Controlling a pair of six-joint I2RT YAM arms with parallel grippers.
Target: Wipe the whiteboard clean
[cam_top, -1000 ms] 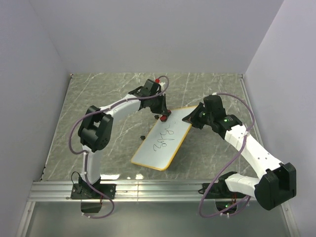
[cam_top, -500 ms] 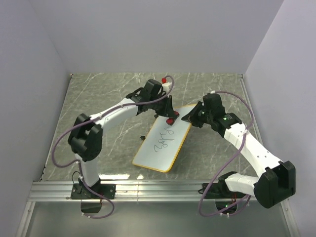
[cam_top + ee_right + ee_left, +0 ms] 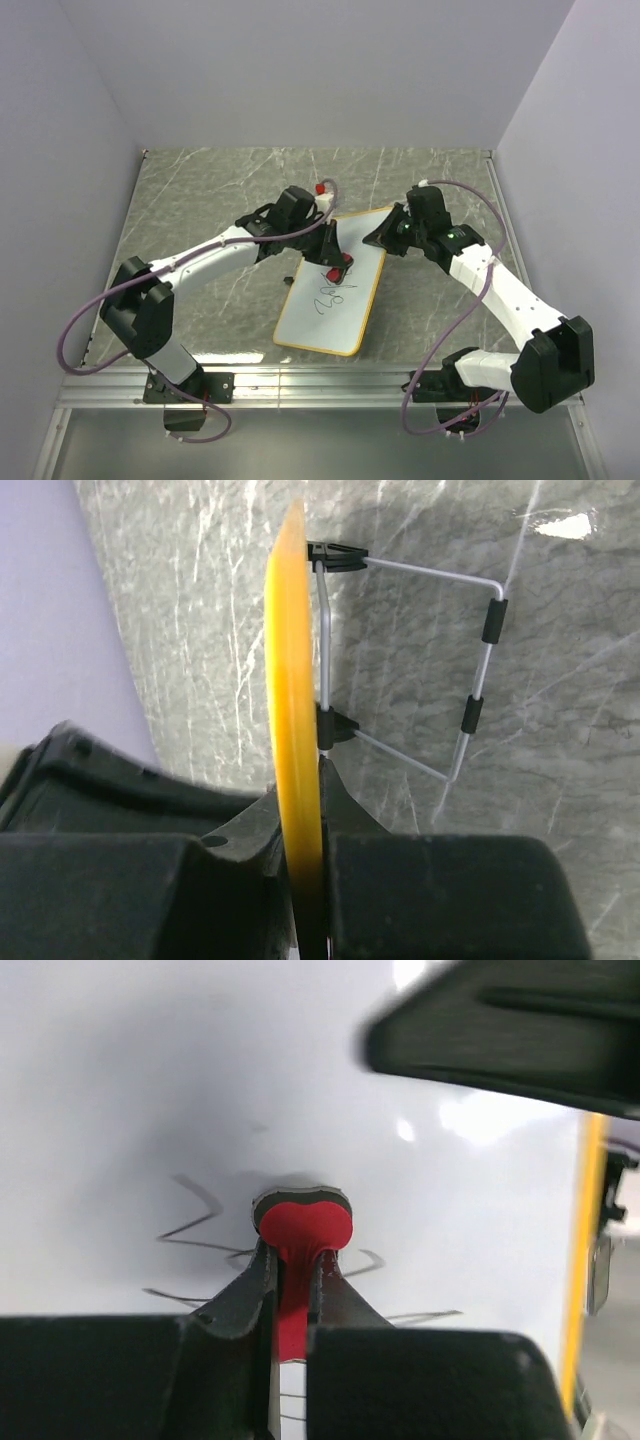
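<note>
- The whiteboard (image 3: 322, 325) is being held up over mid-bench, running from near the near edge toward the far right corner.
- The left gripper (image 3: 290, 1270) is pinching the stem of the red eraser (image 3: 301, 1222), fingers almost closed, with the pad touching the board among the scribbles (image 3: 190, 1222).
- The right gripper (image 3: 300, 825) is clamping the yellow rim (image 3: 290, 650) edge-on at the board's far end, beside the wire stand (image 3: 470, 650).
- Risk: the stem is thin, so a sideways stroke load may twist the eraser out of the grip.
- Risk: the board is being held at one edge only, so wiping pressure may pivot it or pull the rim free.
- Risk: the grippers are working close together, and a stroke toward the far end may bring them into contact.
</note>
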